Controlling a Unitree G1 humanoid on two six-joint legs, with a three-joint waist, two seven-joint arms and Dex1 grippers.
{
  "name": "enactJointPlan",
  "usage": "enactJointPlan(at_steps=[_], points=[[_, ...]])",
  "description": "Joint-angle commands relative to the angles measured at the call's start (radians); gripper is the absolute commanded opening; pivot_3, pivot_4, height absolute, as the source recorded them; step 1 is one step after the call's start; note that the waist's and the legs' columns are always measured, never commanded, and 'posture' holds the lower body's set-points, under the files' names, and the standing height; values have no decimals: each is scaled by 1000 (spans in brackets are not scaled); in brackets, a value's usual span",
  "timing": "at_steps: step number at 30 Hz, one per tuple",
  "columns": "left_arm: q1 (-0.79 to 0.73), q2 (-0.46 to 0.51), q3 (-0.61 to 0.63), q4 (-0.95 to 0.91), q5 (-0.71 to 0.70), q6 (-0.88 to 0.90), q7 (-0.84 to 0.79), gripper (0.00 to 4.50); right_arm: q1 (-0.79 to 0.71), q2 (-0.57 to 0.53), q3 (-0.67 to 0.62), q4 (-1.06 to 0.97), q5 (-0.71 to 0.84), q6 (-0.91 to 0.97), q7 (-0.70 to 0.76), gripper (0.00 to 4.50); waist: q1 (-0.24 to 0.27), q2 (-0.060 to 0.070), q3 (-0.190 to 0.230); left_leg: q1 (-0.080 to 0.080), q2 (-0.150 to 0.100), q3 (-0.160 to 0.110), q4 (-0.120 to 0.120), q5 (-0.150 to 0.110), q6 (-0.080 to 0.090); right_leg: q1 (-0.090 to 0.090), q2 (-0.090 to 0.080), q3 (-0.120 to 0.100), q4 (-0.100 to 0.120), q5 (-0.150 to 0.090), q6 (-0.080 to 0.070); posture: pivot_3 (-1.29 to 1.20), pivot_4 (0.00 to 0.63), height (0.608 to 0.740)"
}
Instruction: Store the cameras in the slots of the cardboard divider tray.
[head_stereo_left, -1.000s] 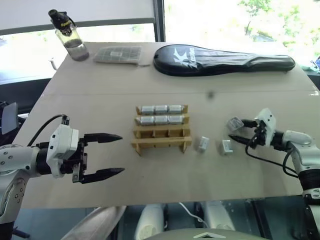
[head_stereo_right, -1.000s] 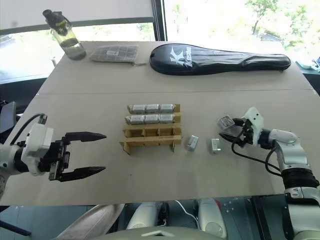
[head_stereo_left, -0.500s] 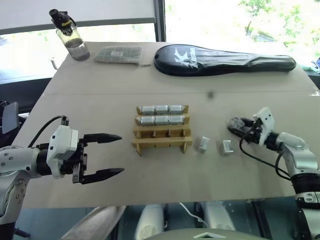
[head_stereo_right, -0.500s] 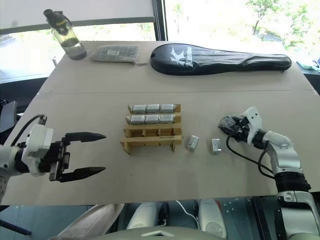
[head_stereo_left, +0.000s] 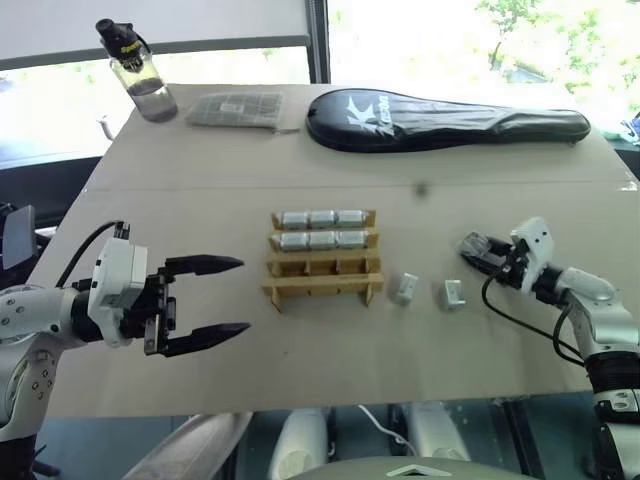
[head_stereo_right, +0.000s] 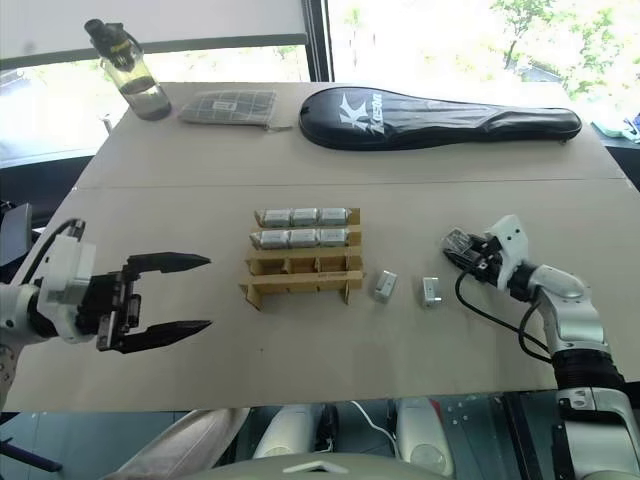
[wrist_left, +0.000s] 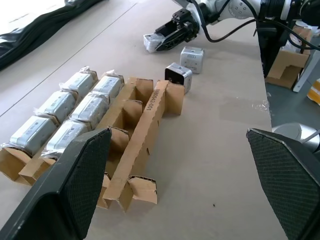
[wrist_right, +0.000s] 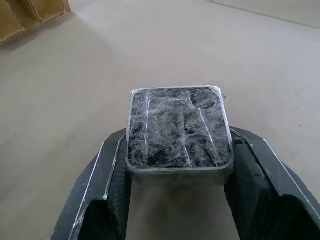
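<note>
White "K" logo and lettering on black racket cover (head_stereo_left: 450, 119)

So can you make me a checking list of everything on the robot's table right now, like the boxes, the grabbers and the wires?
Surface: tan table, flat, with a seam across the far part.
Job's things: cardboard divider tray; its two far rows hold six cameras, its near row stands empty. Two loose cameras lie right of the tray.
Clutter: water bottle, flat grid packet and black racket cover along the far edge.
Grippers: left gripper open, holding nothing, left of the tray. Right gripper shut on one wrapped camera.
Cables: black cable looping under the right arm; another at the left wrist.
Surroundings: bright windows behind the table.
</note>
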Motion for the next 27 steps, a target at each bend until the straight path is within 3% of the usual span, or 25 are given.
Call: enactJointPlan(at_steps=[1,5,8,16,27], points=[[-63,10,5,18,-44,23,3,4494,-11,-48,4,-132,-25,-73,24,1985,1,0,0,0,0,0,0,0,0,0,0,0,0,0,0,0,150,740],[-209,8,-70,67,-56,72,20,4494,-68,-76,71,-235,-138,-213,-3,1985,-1,1,1,0,0,0,0,0,0,0,0,0,2,0,1,0,150,740],[-330,-7,-175,125,13,89,54,4494,-125,-78,151,-296,-239,-301,-12,1985,-4,1,1,1,0,0,0,0,0,-1,1,1,3,2,3,0,150,740],[-652,-122,-392,289,130,184,167,4494,-306,0,373,-347,-478,-471,-48,1985,1,0,2,-2,-1,-1,2,1,-1,-2,3,0,3,2,4,0,150,740],[-766,-126,-489,353,146,247,13,4494,-463,73,553,-314,-714,-716,-133,1985,-1,-1,2,-7,-1,1,3,1,-1,-8,2,1,6,2,4,0,150,740]])
